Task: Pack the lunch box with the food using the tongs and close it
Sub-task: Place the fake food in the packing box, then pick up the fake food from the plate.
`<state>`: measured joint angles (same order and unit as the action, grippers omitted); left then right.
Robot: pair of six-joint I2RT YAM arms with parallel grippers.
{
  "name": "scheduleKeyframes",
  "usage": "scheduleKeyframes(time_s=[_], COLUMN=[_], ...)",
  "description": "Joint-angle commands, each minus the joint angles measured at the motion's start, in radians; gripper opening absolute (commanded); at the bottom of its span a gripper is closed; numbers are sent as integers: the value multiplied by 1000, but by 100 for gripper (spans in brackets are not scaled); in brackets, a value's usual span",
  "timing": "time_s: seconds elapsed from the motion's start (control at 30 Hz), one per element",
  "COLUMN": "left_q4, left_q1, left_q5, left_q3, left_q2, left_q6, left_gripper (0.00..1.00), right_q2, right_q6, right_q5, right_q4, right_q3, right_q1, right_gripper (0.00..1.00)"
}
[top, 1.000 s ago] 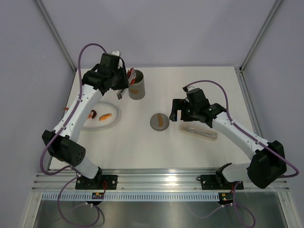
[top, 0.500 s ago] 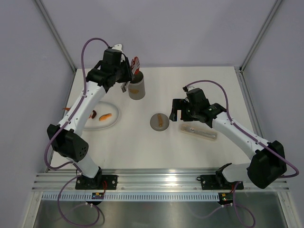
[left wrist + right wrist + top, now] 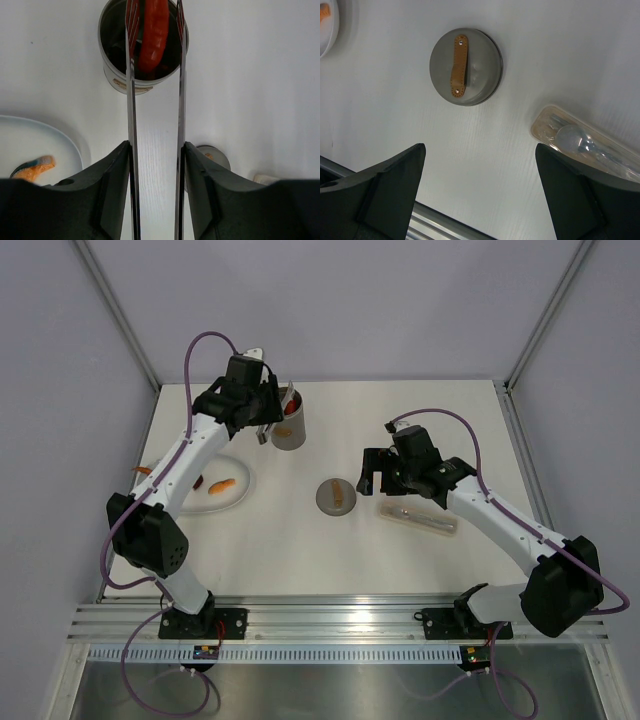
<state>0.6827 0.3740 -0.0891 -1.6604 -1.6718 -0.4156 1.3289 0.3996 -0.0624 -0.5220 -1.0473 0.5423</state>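
Note:
The grey lunch box (image 3: 288, 430) stands open at the back of the table. My left gripper (image 3: 264, 416) is partly open, holding the silver tongs (image 3: 131, 125), whose two arms run out between its fingers. A red piece of food (image 3: 153, 35) sits between the tong tips, over the mouth of the lunch box (image 3: 125, 82). An orange piece of food (image 3: 222, 484) and a darker one lie on the white plate (image 3: 243, 472). The round grey lid (image 3: 466, 67) with its tan strap lies flat on the table. Just right of the lid, my right gripper (image 3: 372, 475) hangs open and empty.
A tan packet in clear wrap (image 3: 418, 520) holding cutlery lies right of the lid, under my right forearm. The plate (image 3: 60, 145) sits left of the lunch box. Grey walls close in the back and sides, and a metal rail runs along the near edge.
My left arm has moved a little right and down, carrying the tongs and red piece lower over the mouth of the lunch box. The tong arms have spread a little. The right arm is still.

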Motion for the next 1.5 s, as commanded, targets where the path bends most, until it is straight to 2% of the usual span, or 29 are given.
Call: scheduleKeyframes(time_s=[0.0, 0.17, 0.27, 0.4, 0.43, 0.47, 0.63, 0.7, 0.93, 1.13, 1.27, 1.4, 1.47], left_q4=[-68, -74, -69, -60, -52, -35, 118, 155, 271, 310, 299, 262, 227], left_q1=[-1, -1, -1, 2, 0, 0, -44, -67, -266, -310, -320, -362, -371], left_q5=[-28, -23, -26, -64, -81, -124, -210, -259, -336, -471, -537, -514, -480], left_q3=[-1, 5, 1, 8, 8, 7, 8, 56, 188, 232, 249, 266, 295], left_q2=[12, 23, 38, 110, 128, 157, 199, 240, 297, 276, 250, 236, 238], left_q6=[11, 6, 0, -20, -23, -31, -61, -89, -152, -190, -224, -238, -233], left_gripper=[50, 53, 49, 32, 23, 19, 12, 12, 13, 26, 31, 31, 35], right_q2=[-25, -27, -30, -31, -30, -30, -22, -23, -17, 1, 16, 36, 52], right_q6=[-7, -7, -11, -15, -15, -18, -27, -25, -31, -36, -41, -28, -21], right_q5=[21, 21, 22, 21, 21, 19, 16, 15, -4, -17, -19, -27, -28], right_q4=[-22, -29, -35, -38, -39, -38, -41, -42, -59, -91, -111, -133, -142], right_q3=[-34, -39, -42, -46, -48, -49, -57, -57, -66, -100, -112, -125, -138], right_q1=[-1, -1, -1, -1, -1, -1, -1, -1, -1, 1, -1, -1, -1], right_gripper=[99, 99, 99, 99, 99, 100, 99, 99, 99, 99, 99, 99, 99])
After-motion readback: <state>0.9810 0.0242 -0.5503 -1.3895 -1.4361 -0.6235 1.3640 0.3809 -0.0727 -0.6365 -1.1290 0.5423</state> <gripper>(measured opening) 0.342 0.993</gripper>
